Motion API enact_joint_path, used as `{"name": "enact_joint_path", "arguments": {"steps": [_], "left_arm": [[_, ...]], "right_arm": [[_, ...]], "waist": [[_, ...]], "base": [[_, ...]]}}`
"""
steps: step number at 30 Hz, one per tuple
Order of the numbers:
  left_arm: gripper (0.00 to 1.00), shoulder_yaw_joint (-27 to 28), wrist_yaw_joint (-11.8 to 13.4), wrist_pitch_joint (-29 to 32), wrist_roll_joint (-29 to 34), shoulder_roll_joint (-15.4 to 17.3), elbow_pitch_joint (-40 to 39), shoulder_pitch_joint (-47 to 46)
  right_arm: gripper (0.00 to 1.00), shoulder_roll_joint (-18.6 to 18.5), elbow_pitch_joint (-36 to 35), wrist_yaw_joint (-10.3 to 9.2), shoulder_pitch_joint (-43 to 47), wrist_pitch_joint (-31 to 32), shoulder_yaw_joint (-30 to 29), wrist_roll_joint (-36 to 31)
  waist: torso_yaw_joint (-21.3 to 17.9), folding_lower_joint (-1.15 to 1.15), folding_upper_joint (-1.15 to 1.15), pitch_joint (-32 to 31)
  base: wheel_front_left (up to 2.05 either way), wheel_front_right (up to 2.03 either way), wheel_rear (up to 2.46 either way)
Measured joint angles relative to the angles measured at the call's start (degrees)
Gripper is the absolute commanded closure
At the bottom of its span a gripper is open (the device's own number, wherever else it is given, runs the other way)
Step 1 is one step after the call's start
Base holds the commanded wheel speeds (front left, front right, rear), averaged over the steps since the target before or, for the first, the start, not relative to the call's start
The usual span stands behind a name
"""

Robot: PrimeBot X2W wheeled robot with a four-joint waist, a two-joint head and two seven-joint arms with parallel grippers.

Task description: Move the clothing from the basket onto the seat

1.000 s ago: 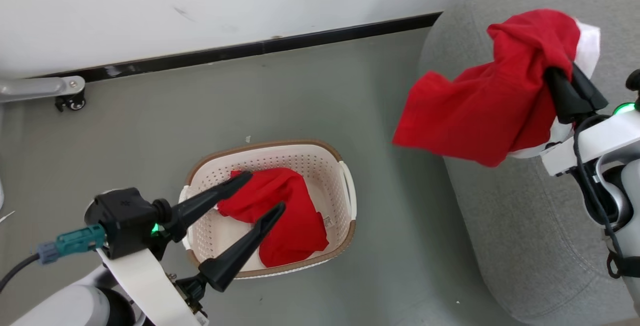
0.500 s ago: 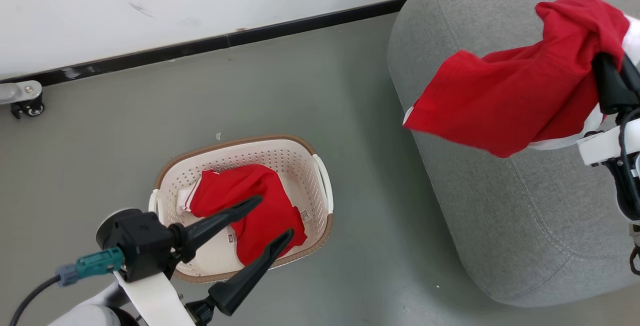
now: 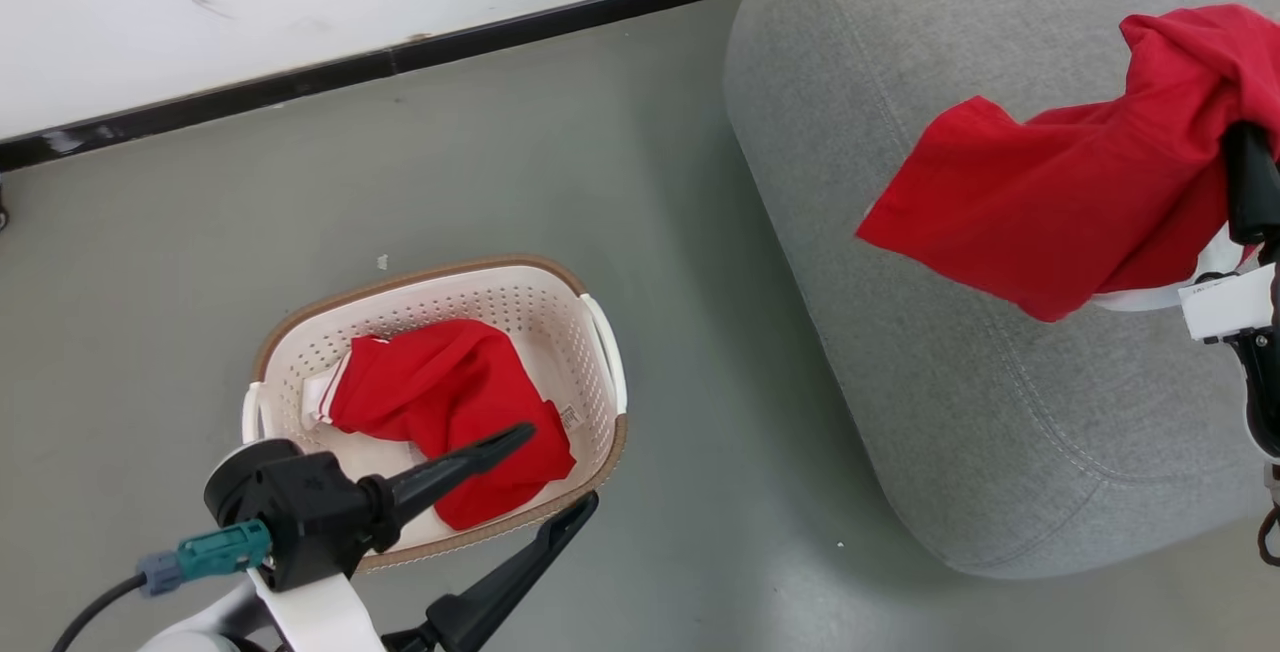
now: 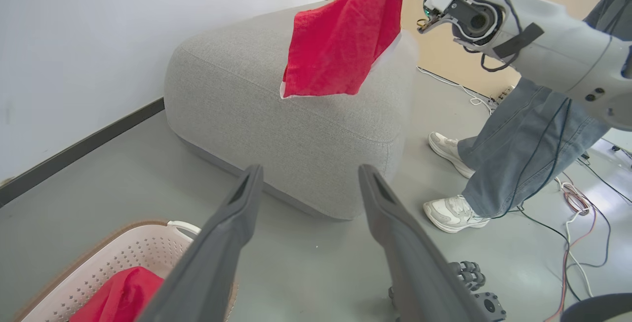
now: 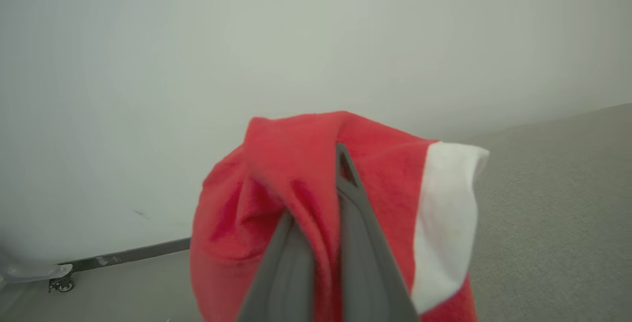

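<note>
Head view: left gripper [image 3: 562, 464] at lower left, jaws spread wide, nothing between them; its upper finger overlaps the near part of the basket [image 3: 400, 277] in the picture. The basket stands on the grey floor [image 3: 650, 182], well apart from the seat [image 3: 950, 412]; garment A [image 3: 450, 392], red with white stripes at one edge, lies crumpled inside the basket. At the right edge the right gripper [image 3: 1250, 172] has its dark fingers buried in garment B [image 3: 1060, 212], red; it hangs from them over the seat.

Left wrist view: I see my own two fingers standing wide apart, empty; the basket with garment A is at lower left, below and beside the left finger. Garment B hangs from the right gripper at top centre, above the seat; whether its lower hem touches the cushion I cannot tell. A person's legs [image 4: 518, 149] in jeans and white shoes [image 4: 452, 213] stand on the floor just beside the seat; cables [image 4: 572, 198] trail on the floor past them.

Right wrist view: jaws pressed together, pinching a fold of garment B; red cloth bunches over both fingers, a white band on its right side. The seat's grey fabric lies to the right; a caster [image 5: 61, 283] sits at lower left by the wall [image 5: 197, 40].
</note>
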Motion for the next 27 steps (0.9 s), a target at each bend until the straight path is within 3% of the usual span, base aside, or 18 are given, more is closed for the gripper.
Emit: {"name": "enact_joint_path", "arguments": {"steps": [11, 27], "left_arm": [[0.0, -0.7, 0.1, 0.6, 0.2, 0.4, -0.6, 1.4], [0.0, -1.9, 2.6, 2.1, 1.0, 2.2, -3.2, 5.5]], "right_arm": [[1.0, 2.5, 1.0, 0.0, 1.0, -0.1, -4.8, -0.3], [1.0, 5.0, 7.1, 0.0, -4.1, -0.6, -15.0, -1.1]], "waist": [[-3.4, 0.0, 0.0, 1.3], [-5.0, 0.0, 0.0, 3.7]], "base": [[0.0, 0.0, 0.0], [0.0, 0.0, 0.0]]}}
